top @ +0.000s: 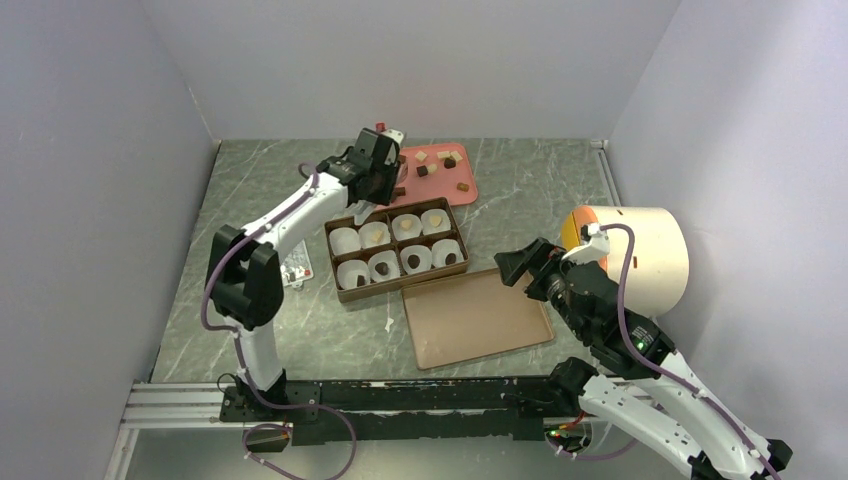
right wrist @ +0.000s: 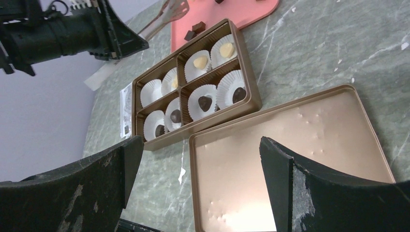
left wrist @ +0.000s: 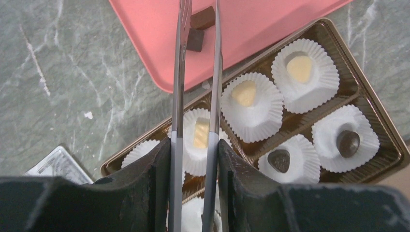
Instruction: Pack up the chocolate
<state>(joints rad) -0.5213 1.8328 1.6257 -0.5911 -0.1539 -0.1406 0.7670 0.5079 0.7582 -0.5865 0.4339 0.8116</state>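
Observation:
Small chocolate chunks [top: 422,170] lie loose on the flat pink tray [top: 445,188]. A brown box [top: 400,289] holds white paper cups. Most cups hold a cream [left wrist: 300,67] or dark [left wrist: 348,142] piece, and the far-left cup [top: 343,240] looks empty. My left gripper [top: 375,170] is shut on metal tongs [left wrist: 179,72]. The tong tips reach over the pink tray [left wrist: 251,24] beside a dark chunk [left wrist: 196,39] and hold nothing. My right gripper [top: 515,265] is open and empty above the tan lid [right wrist: 290,145].
The flat tan lid [top: 480,320] lies in front of the box. A large cream roll [top: 640,250] stands at the right behind my right arm. A small printed card [top: 297,268] lies left of the box. Grey walls enclose the table.

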